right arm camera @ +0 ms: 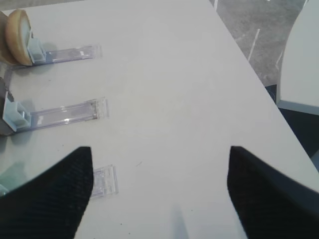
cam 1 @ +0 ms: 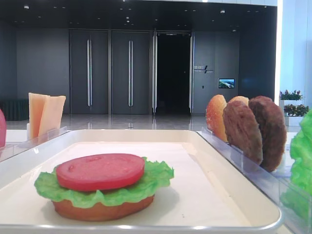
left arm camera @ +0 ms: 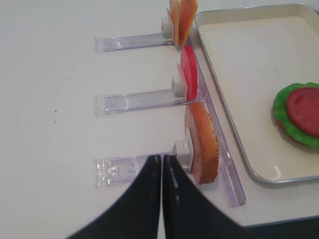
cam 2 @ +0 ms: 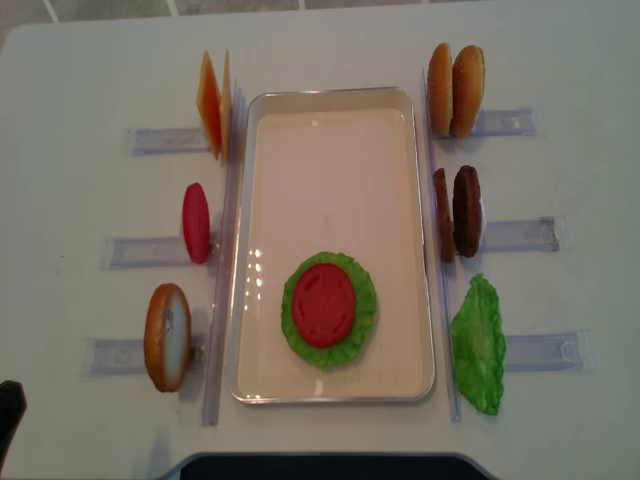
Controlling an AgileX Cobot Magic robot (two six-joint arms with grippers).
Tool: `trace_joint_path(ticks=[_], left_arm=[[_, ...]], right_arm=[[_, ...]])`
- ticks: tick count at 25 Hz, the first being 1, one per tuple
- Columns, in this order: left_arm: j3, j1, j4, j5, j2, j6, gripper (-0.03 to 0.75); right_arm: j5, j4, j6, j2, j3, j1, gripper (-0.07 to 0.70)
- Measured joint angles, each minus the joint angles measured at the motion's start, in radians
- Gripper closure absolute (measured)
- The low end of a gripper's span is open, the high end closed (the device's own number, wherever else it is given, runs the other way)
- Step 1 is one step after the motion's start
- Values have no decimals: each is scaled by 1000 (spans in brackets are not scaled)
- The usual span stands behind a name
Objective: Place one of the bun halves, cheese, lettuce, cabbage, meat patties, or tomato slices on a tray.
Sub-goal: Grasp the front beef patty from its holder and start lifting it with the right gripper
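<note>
White table under wide-spread, empty right claw

Glossy tray, clear plastic holders

Left gripper: two black fingers, smooth, slightly glossy, tapering to narrow tips; faint light reflection along inner edges. Surface detail blurred at close range.

Right gripper: two black fingers, broad, matte, fine woven or dotted texture over faces; tips blunt, angled. No cables, screws or markings discernible on either. Dark shape at lower left edge of overhead view, unidentifiable.
</note>
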Motion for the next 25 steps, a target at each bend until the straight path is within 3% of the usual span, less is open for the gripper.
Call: trace_joint_path(ticks=[6, 9, 11, 13, 15, 18, 25], left_arm=[[0, 0, 0, 0, 0, 0, 715], [0, 0, 0, 0, 0, 0, 671], [0, 0, 0, 0, 0, 0, 573], [0, 0, 0, 0, 0, 0, 423], [0, 0, 1, 0, 0, -19, 222], [0, 0, 21, -1, 0, -65, 49], [0, 0, 26, -2, 0, -72, 24]], right_arm=[[0, 0, 0, 0, 0, 0, 76], [0, 0, 0, 0, 0, 0, 76], [0, 0, 0, 0, 0, 0, 76], [0, 0, 0, 0, 0, 0, 76], [0, 0, 0, 0, 0, 0, 76], [0, 0, 0, 0, 0, 0, 76], [0, 0, 0, 0, 0, 0, 76]])
